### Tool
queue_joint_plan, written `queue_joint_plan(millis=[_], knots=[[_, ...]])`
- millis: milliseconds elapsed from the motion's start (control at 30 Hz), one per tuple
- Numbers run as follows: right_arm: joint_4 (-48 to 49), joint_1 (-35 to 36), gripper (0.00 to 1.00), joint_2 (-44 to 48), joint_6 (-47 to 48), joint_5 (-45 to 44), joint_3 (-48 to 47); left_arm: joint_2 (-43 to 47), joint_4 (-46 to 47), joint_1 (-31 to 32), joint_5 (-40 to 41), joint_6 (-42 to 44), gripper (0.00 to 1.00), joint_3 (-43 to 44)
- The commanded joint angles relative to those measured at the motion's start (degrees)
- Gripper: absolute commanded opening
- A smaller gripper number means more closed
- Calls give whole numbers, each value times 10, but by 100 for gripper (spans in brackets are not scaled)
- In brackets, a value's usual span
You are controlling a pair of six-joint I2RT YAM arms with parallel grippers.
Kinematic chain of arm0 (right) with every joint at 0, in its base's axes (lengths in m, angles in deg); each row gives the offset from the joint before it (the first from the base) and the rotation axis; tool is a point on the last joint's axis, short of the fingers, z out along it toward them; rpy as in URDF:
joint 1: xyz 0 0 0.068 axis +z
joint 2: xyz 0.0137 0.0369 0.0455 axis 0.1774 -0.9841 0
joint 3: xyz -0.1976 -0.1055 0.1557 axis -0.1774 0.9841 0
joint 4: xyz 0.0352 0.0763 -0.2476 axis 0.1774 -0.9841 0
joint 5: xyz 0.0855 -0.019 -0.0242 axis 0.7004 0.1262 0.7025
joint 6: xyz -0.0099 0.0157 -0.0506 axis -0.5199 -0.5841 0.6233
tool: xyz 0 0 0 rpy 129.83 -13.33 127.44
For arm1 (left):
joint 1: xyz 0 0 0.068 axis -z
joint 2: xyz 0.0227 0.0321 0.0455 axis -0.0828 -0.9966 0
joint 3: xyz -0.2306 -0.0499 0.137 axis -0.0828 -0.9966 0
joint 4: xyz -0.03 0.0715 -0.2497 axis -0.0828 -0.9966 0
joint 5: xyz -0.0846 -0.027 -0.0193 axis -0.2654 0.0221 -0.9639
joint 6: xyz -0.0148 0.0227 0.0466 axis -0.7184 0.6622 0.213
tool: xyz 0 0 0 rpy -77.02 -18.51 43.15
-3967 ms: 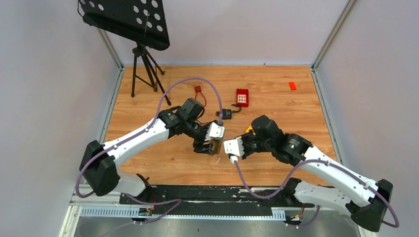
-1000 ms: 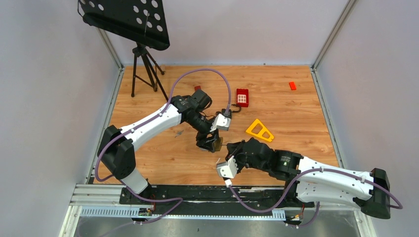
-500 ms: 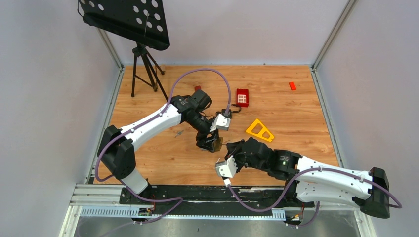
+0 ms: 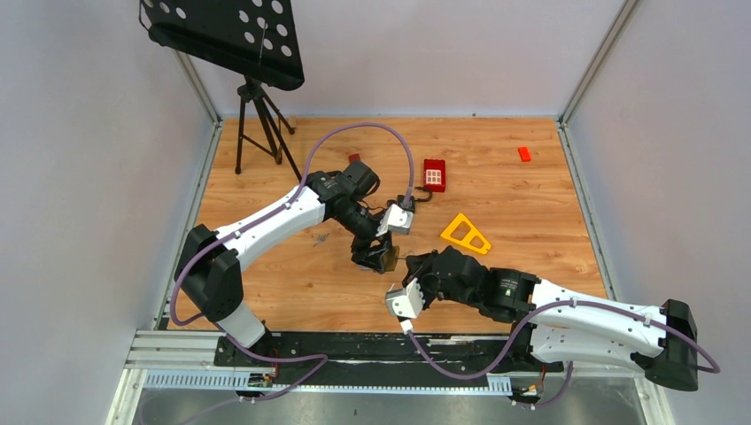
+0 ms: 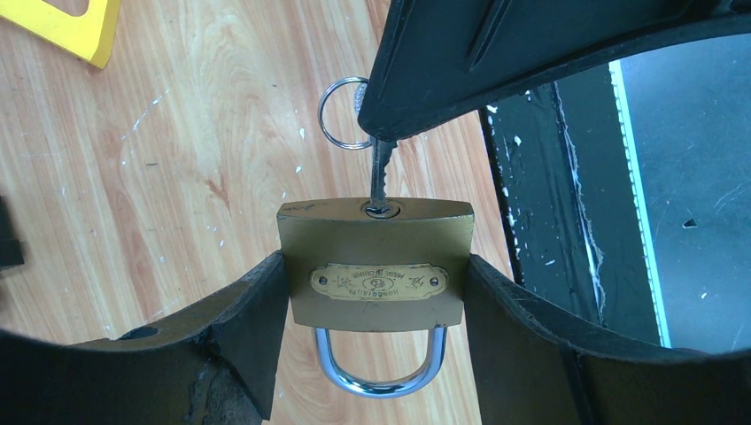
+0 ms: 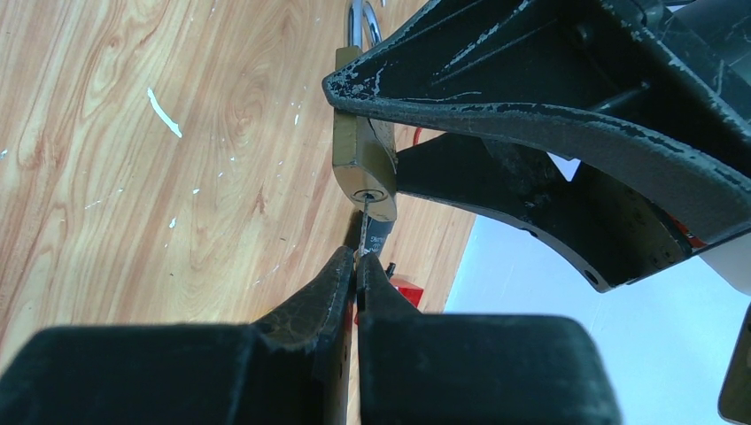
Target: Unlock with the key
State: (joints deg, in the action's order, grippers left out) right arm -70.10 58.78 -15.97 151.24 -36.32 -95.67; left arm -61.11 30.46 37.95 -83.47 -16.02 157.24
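The left end effector [image 5: 375, 297] clamped the padlock [image 5: 374, 243] by its 2 sides, keyhole [image 5: 381, 210] turned outward, so the right end effector [image 6: 358, 266], pinching the key [image 6: 372, 232] just ahead of its tips, could twist it in the keyhole.

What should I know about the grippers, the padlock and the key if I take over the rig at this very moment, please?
Left gripper: shut on the brass padlock, clamping its sides and holding it above the table.
Right gripper: shut on the key, pinching its head; the key ring hangs free.
Done: the key's tip is in the keyhole, though much of the blade shows, so it looks only partly inserted.
Left: the shackle is closed. Probably push the key fully in, turn it, then check that the shackle releases.
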Motion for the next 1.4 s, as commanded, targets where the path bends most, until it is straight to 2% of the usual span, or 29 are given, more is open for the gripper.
queue_joint_plan(millis=[0,367,700,967,1367], knots=[[32,6,0,-2,-1,-8,-22,26,6,-2,-50,12,0,19],[36,13,0,-9,6,-14,-20,24,3,-2,-53,13,0,21],[93,31,0,-11,55,-68,18,11,-25,-2,-65,27,0,39],[100,48,0,2,62,-70,37,4,-23,-2,-52,22,0,48],[51,47,0,17,-3,-15,3,-6,-37,-2,-41,25,0,66]])
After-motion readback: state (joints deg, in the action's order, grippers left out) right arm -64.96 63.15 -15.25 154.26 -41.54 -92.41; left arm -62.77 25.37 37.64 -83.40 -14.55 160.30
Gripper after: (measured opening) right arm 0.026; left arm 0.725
